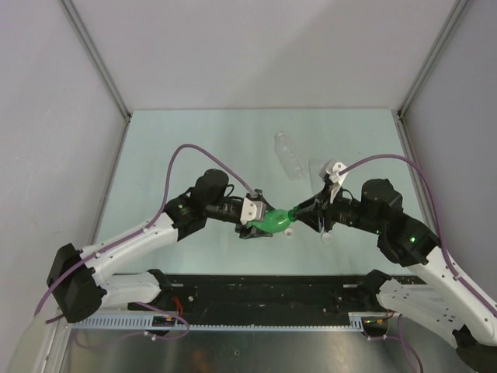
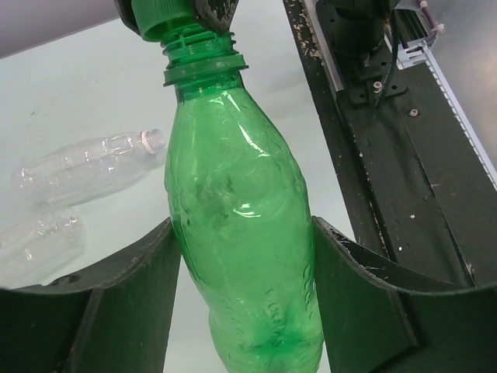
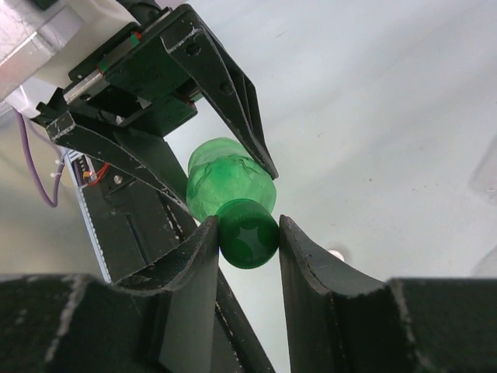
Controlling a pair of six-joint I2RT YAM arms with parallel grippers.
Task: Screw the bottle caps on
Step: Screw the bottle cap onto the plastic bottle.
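Green bottle [image 1: 273, 221] was held off the table [image 1: 194, 116] near the centre of the top view, lying roughly level, neck pointing to 3 o'clock. Left gripper [image 2: 245, 311] was clamped around its belly, both fingers pressed on the sides. Right gripper [image 3: 248, 245] was closed on the dark green cap [image 3: 248, 235], which sat on the bottle mouth. Threads showed below the cap in the left wrist view, so it was likely not screwed down fully.

Handling, as a guess: thin translucent plastic, very light, with soft walls that would dent under a hard squeeze. It looked smooth and a bit slippery, so it could spin in the grip while the cap turned. Best hold was the wide mid-body, as here, and the cap was best pinched across its rim. The cap was small and stiff, easy to cross-thread if tilted.

Contents: the green bottle looked empty, no liquid seen. Two clear ribbed bottles [image 2: 85, 163] lay on their sides on the table, one at about 1 o'clock from the green one in the top view, and both seemed empty too. Whether they were capped could not be told. A small white round thing [image 1: 328, 238] sat on the table at 5 o'clock of the right gripper, probably a white cap
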